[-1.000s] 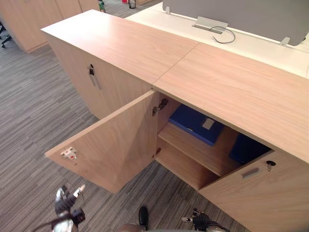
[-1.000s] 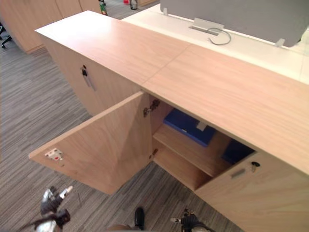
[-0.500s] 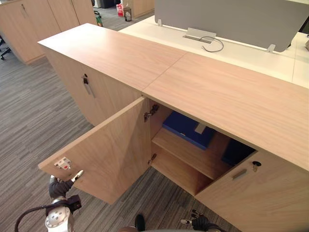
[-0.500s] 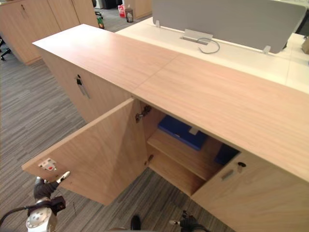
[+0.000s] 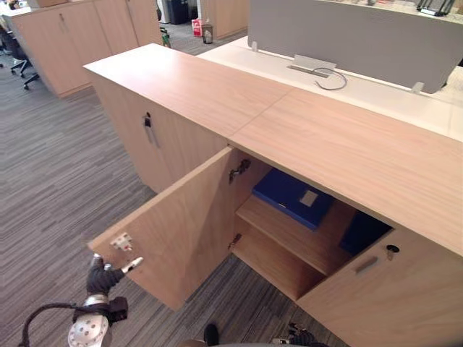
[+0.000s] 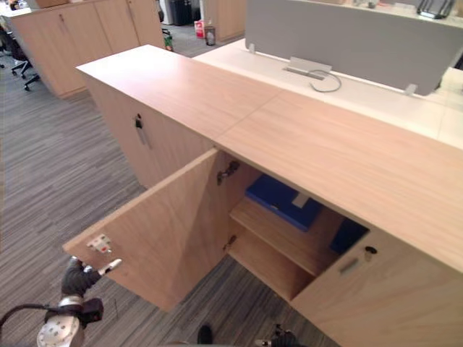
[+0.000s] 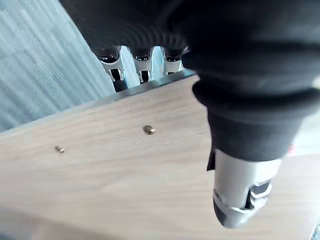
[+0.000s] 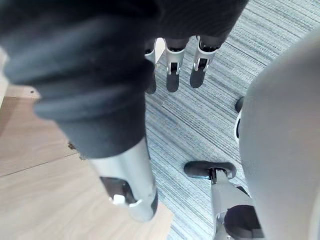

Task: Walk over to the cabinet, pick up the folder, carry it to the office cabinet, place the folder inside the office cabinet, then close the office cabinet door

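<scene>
A blue folder (image 5: 293,196) lies flat on the upper shelf inside the open wooden office cabinet (image 5: 340,144). The cabinet's left door (image 5: 188,224) stands swung out toward me. My left hand (image 5: 101,278) is at that door's free upper corner, just under the white latch (image 5: 121,242). In the left wrist view its fingers (image 7: 142,67) reach straight over the door's edge and its thumb (image 7: 240,200) lies along the near face. My right hand (image 8: 172,75) hangs low over the carpet, fingers straight, holding nothing.
A second dark blue item (image 5: 362,231) sits deeper in the cabinet, behind the closed right door (image 5: 391,289). A closed cabinet with a handle (image 5: 148,123) adjoins on the left. Behind is a white desk with a grey screen (image 5: 347,36). More cabinets (image 5: 58,36) stand far left.
The camera has shifted. My left hand has risen from below the open door to its free corner by the latch. The folder has stayed on the shelf.
</scene>
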